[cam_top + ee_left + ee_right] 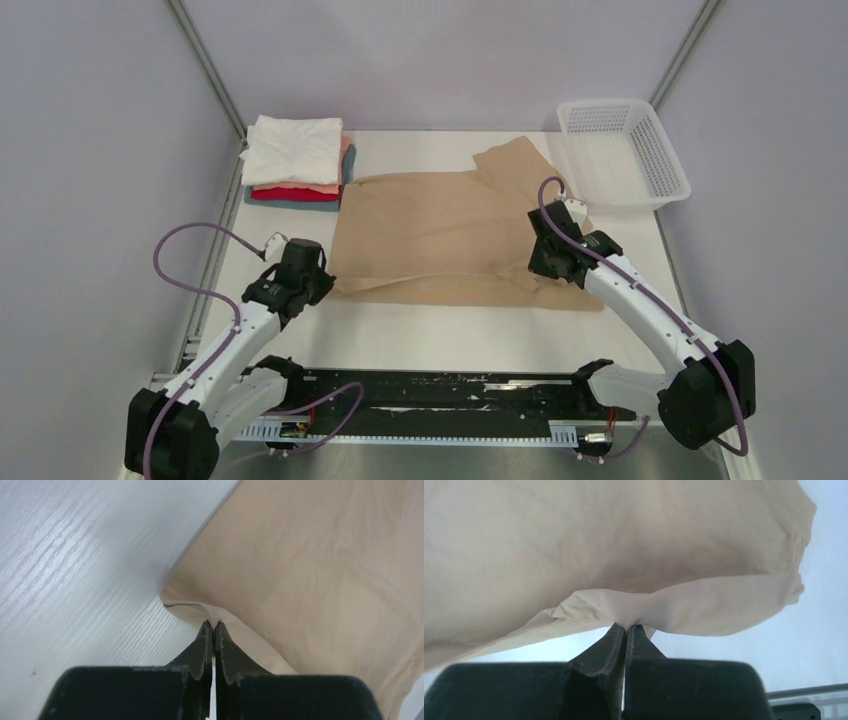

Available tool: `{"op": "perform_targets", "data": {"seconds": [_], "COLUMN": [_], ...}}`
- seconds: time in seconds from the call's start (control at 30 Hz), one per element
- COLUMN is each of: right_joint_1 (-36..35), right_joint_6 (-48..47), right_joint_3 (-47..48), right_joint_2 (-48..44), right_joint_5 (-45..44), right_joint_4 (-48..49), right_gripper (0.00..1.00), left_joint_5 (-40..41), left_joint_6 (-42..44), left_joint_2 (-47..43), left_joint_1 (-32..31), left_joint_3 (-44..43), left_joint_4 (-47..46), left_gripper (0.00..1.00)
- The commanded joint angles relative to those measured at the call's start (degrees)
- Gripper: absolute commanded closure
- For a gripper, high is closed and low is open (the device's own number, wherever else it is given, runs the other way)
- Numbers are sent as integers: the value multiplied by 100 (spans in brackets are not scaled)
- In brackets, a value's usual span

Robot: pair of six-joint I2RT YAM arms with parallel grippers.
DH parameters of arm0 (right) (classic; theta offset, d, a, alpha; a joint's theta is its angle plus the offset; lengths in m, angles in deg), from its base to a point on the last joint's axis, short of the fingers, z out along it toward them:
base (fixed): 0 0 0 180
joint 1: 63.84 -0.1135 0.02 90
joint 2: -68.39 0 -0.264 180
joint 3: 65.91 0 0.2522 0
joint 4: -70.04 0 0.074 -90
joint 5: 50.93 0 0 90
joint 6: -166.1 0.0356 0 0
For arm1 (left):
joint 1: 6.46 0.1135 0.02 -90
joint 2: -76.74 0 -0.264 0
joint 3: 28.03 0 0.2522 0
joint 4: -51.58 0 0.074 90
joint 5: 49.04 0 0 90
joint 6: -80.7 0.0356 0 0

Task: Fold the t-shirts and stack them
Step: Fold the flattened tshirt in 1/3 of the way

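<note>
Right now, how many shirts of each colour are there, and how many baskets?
tan shirt: 1
white shirt: 1
pink shirt: 1
red shirt: 1
blue-grey shirt: 1
basket: 1
Total: 6

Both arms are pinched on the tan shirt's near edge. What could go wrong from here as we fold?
1. The left gripper and right gripper each hold only a thin fingertip pinch of the tan t-shirt; it may slip when lifted.
2. The right side is raised and bunched, the left low: the fold may skew.
3. The shirt lies close to the folded stack; dragging could disturb it.
</note>
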Motion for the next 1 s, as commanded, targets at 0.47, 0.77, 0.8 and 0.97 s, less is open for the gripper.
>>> {"op": "perform_targets", "data": {"seconds": [0.47, 0.77, 0.8, 0.97], "right_joint_1": [964, 1482, 1483, 1447], "right_joint_6": [-727, -1633, -1736, -1871], "right_joint_3": [791, 2301, 2488, 2321], "right_joint_2": [1694, 3378, 3449, 2785], "right_joint_5": [523, 775, 795, 878], "right_joint_4": [1532, 2130, 2119, 2111], "right_gripper": [90, 71, 50, 8], "left_joint_5": [82, 148, 169, -117], "left_joint_6": [396, 743, 787, 1109], "left_joint_2": [2374, 3076, 3056, 2629], "left_joint_1": [540, 769, 779, 772], "left_joint_3": [-1151, -1972, -2156, -2148], "left_joint_4": [-1136, -919, -813, -699], "left_gripper": [100, 1, 0, 0]}}
